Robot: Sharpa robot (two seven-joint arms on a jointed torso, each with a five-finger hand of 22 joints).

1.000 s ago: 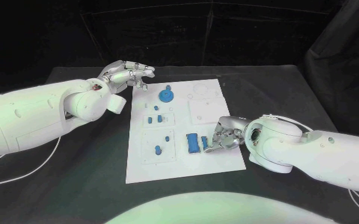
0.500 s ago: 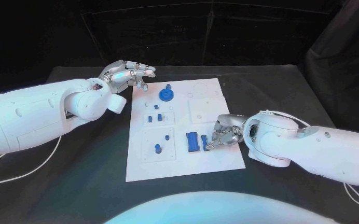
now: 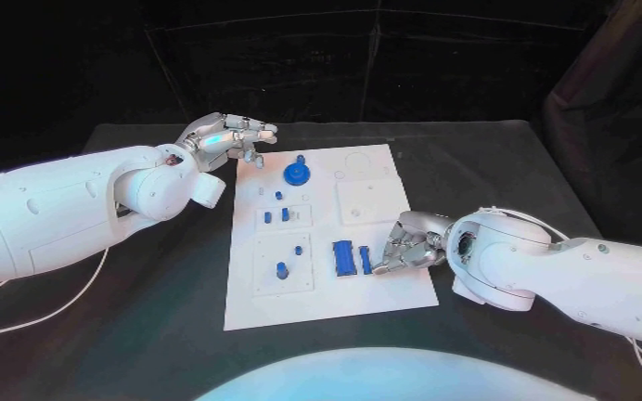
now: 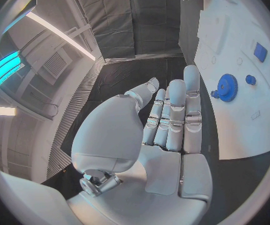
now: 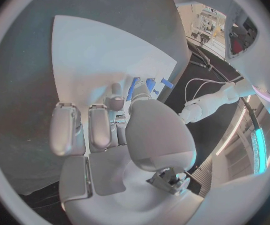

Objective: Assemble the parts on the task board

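Nearest you, your right hand (image 3: 412, 251) hovers over the right edge of the flat white rectangular task board (image 3: 388, 294), which lies lengthwise down the middle of the black worktop (image 3: 508, 164). Its fingers are curled above the board just beside a narrow blue bar-shaped part (image 3: 365, 259), and a wider blue rectangular block part (image 3: 344, 256) lies just left of that bar. The fingertips do not touch or pinch the bar; the right wrist view shows the fingers (image 5: 100, 125) bent toward blue pieces on the white board.

Left of those two pieces, a small blue peg part (image 3: 282, 269) stands in a square recess of the board. Farther up the board, a cluster of small blue pieces (image 3: 276, 212) sits in another recess.

Beyond that, a round blue toothed gear part (image 3: 297, 173) lies near the board's far end. Your left hand (image 3: 224, 137) hovers just off the board's far left corner, holding nothing, fingers loosely curled and side by side in the left wrist view (image 4: 172, 117), where the gear (image 4: 226, 87) shows just past the fingertips
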